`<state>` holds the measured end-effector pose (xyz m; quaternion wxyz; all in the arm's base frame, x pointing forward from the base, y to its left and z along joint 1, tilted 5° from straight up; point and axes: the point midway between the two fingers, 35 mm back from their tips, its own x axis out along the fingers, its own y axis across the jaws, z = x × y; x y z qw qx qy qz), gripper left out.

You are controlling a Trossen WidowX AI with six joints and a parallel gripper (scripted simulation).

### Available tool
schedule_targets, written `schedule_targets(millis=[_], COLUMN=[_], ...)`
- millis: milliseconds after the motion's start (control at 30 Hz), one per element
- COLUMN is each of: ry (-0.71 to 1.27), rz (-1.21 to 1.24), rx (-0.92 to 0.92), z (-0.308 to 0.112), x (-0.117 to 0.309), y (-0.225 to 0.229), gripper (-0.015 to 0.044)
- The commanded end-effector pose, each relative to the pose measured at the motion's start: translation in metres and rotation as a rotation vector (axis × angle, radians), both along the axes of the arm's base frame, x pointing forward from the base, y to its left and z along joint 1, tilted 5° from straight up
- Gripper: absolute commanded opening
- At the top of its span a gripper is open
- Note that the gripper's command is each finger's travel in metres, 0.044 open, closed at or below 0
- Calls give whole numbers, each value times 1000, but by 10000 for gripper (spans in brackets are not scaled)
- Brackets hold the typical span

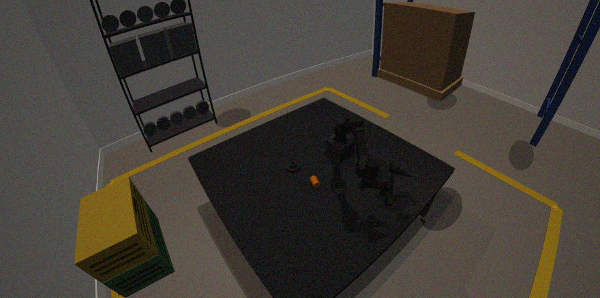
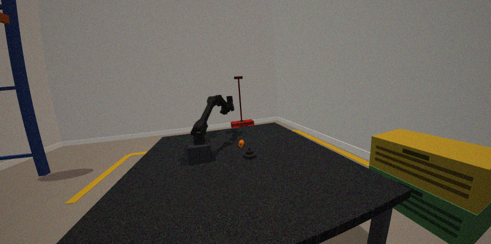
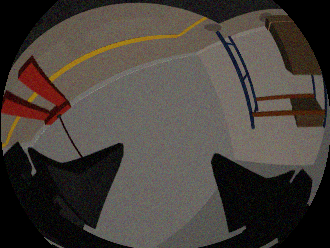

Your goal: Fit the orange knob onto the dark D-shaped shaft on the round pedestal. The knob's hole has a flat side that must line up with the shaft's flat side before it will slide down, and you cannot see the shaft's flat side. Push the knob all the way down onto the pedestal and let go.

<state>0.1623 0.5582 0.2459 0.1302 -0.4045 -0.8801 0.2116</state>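
Note:
The orange knob [image 1: 314, 181] [image 2: 241, 143] lies on its side on the dark table [image 1: 251, 211] [image 2: 206, 200], a short way from the pedestal. The round dark pedestal [image 1: 293, 169] [image 2: 249, 156] stands on the table with the shaft [image 1: 293, 162] [image 2: 249, 149] upright and bare at its centre. The shaft's flat side cannot be made out. My gripper [image 3: 169, 154] is open, with nothing between its fingers in the wrist view. It is raised well above the table, away from the knob and pedestal, and faces the wall. The wrist view shows neither knob nor pedestal.
The arm's base [image 2: 199, 153] stands on the table near the pedestal. Off the table are yellow and green crates [image 1: 105, 220] [image 2: 429, 152], a shelf rack [image 1: 163, 96], a large brown box [image 1: 416, 43] and a red floor object [image 2: 242, 123] [image 3: 42, 82].

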Motion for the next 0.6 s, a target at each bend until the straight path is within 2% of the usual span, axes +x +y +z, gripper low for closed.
schedule_targets(millis=[0, 67, 167, 333, 567], ry=[12, 106, 421, 816, 1373], rz=[-9, -81, -320, -623, -1079], rx=[-12, -109, -394, -677, -959], z=[-1, -5, -28, -67, -130], x=[2, 22, 82, 140, 189], y=[-1, -5, -31, -79, -174], gripper=[426, 440, 440, 440, 440])
